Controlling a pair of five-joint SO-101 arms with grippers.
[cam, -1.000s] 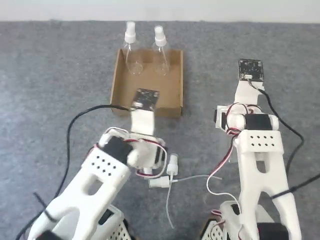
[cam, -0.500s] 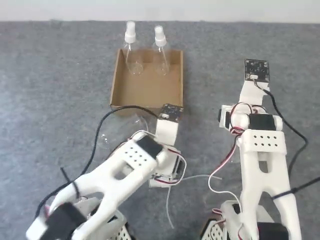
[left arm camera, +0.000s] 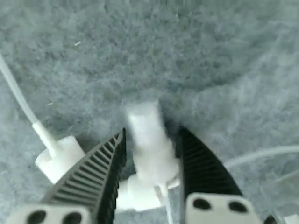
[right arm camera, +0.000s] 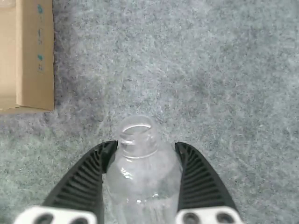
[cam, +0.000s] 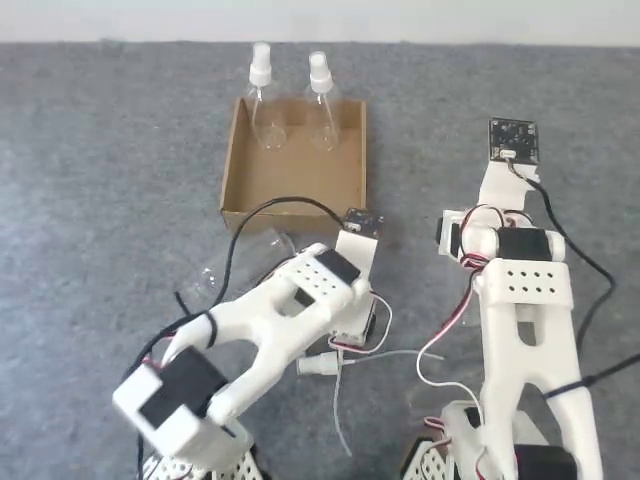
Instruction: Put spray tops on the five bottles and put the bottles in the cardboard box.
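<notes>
A white spray top [left arm camera: 149,144] lies on the grey carpet between the fingers of my left gripper [left arm camera: 151,132]. The jaws stand open, close to each side of it. A second spray top [left arm camera: 58,156] with its tube lies beside it. My right gripper [right arm camera: 145,145] is shut on a clear bottle [right arm camera: 140,168] with a bare neck, held upright. The cardboard box [cam: 240,175] sits at the back with two topped bottles [cam: 262,100] [cam: 322,100] at its far wall. The left arm [cam: 300,300] covers the tops in the high view; one spray top [cam: 322,365] pokes out.
Two clear bottles without tops [cam: 272,245] [cam: 208,282] lie on the carpet in front of the box, left of the left arm. The box corner [right arm camera: 28,56] lies to one side of the held bottle. A thin tube [cam: 385,355] and cables run between the arms.
The left arm has swung right from the box's front wall to over the spray tops, uncovering the lying bottles. The right arm shifted slightly, still holding its bottle.
</notes>
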